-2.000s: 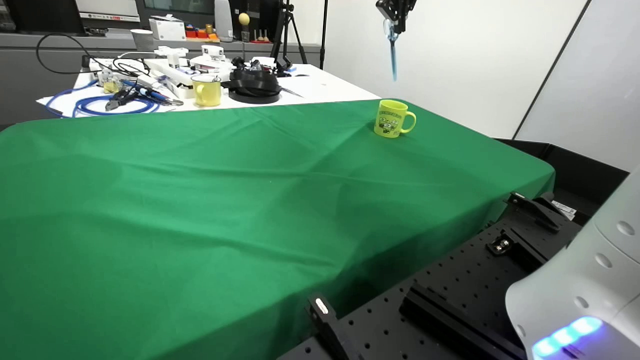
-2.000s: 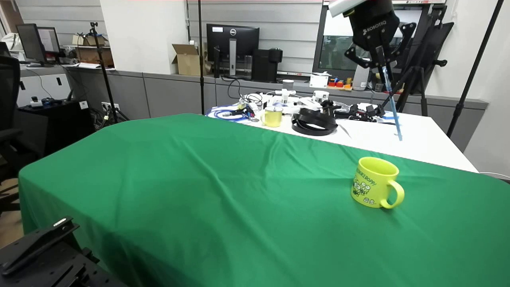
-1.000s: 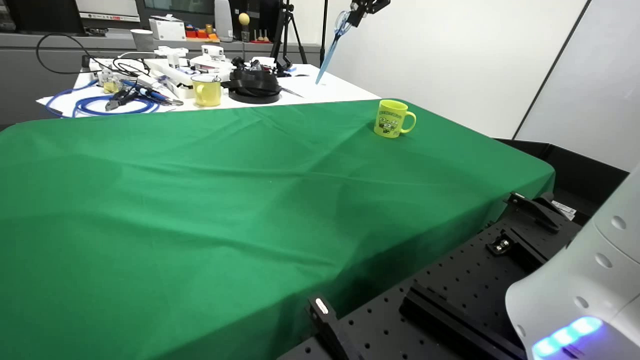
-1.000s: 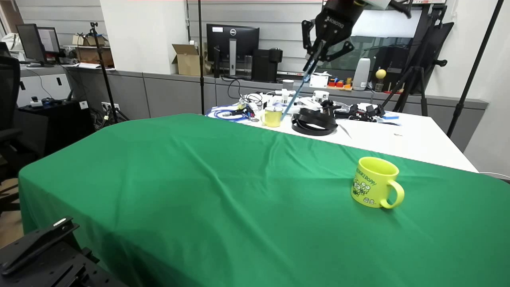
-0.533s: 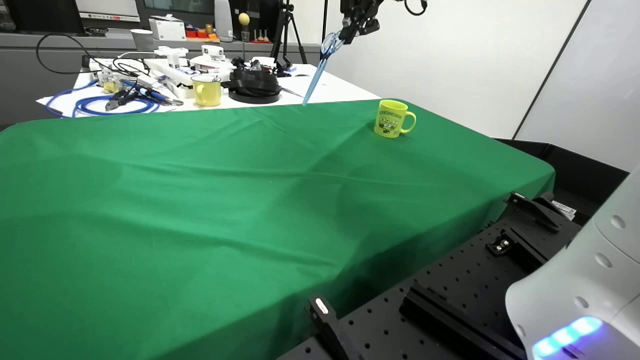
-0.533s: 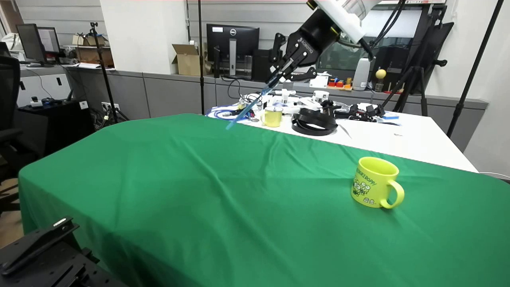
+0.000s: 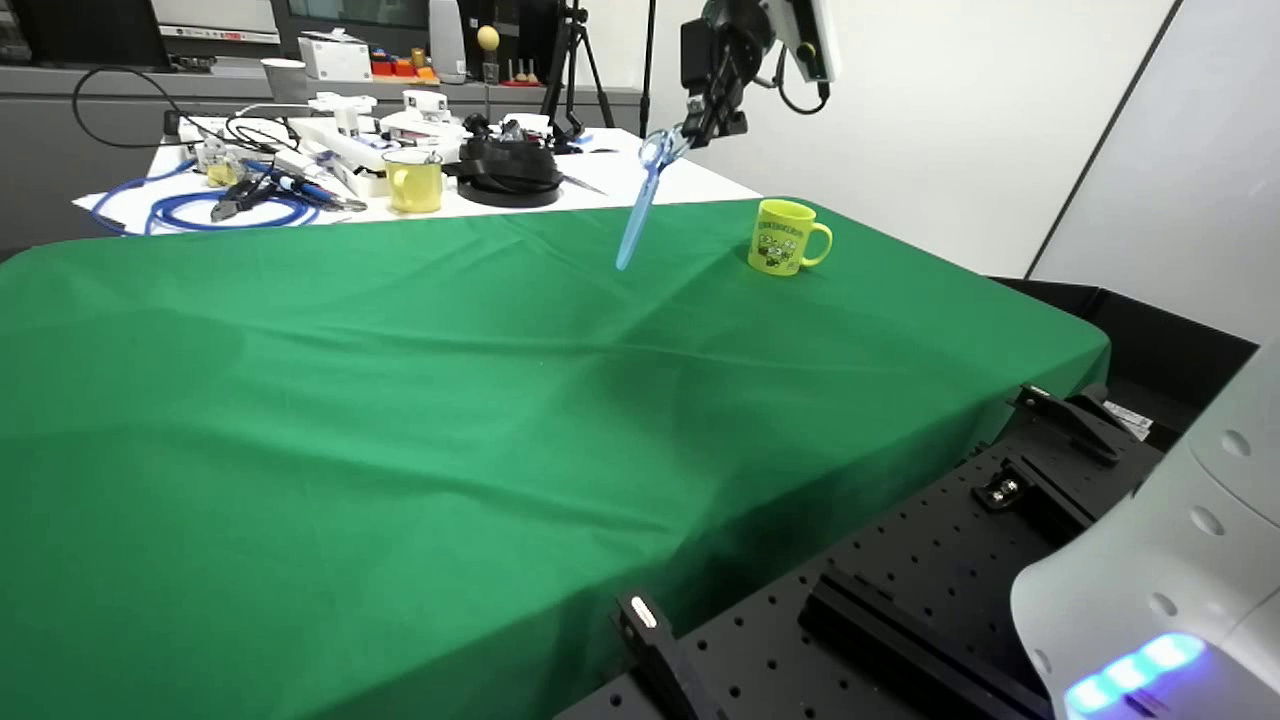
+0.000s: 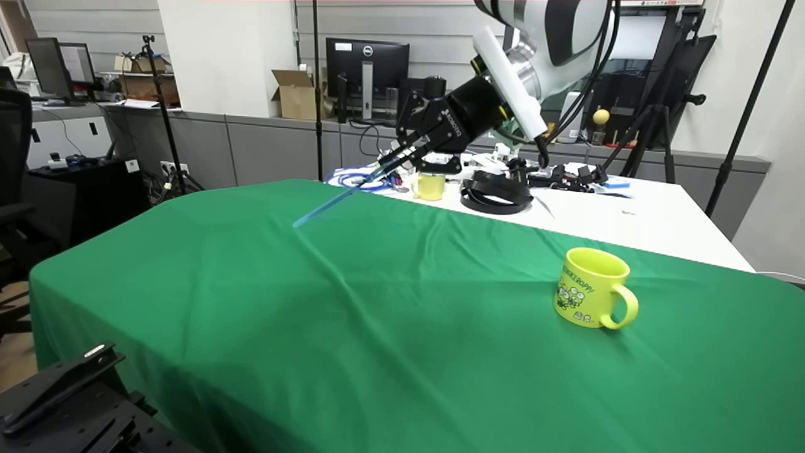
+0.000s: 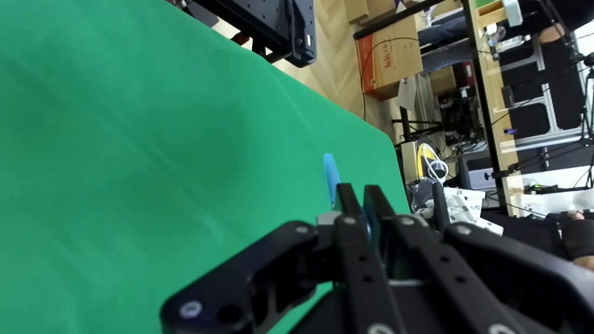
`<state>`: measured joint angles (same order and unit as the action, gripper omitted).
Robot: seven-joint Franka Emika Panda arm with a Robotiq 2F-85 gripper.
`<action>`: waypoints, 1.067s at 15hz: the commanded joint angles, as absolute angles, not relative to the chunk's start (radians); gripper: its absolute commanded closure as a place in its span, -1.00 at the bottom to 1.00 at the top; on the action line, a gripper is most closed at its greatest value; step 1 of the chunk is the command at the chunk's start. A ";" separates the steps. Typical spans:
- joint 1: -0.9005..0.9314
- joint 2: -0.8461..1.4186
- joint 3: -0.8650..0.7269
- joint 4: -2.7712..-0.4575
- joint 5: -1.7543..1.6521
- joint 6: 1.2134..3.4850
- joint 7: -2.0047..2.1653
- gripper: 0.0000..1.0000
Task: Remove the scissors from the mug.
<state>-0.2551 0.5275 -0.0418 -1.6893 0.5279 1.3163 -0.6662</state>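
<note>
The black two-fingered gripper [image 9: 359,197] pinched slim light-blue scissors [image 7: 643,203], likely light and stiff, by their loops [image 7: 664,152], probably wisely.

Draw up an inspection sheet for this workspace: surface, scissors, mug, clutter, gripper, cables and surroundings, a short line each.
Surface: green cloth, with folds and creases; a white table lies beyond it.
Scissors: blue pair, out of the mug and apart from it, tilted tip-down; height above the cloth cannot be judged.
Mug: yellow-green mug, upright on the cloth; its inner bottom is hidden.
Clutter: a paler yellow cup and a coiled black band on the white table, among other things.
Gripper: gripper closed on the scissors, near the handle end.
Cables: black cables hang along the arm.
Surroundings: a monitor and an open cardboard box in the background.
</note>
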 commanded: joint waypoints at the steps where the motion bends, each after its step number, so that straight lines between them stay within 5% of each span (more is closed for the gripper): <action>1: -0.268 0.617 -0.029 -1.638 0.506 1.287 -0.700 0.95; 16: -0.272 0.851 0.010 -1.509 0.414 1.245 -0.751 0.95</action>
<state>-0.2549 0.8019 -0.0055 -1.5806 0.4360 1.2923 -0.7603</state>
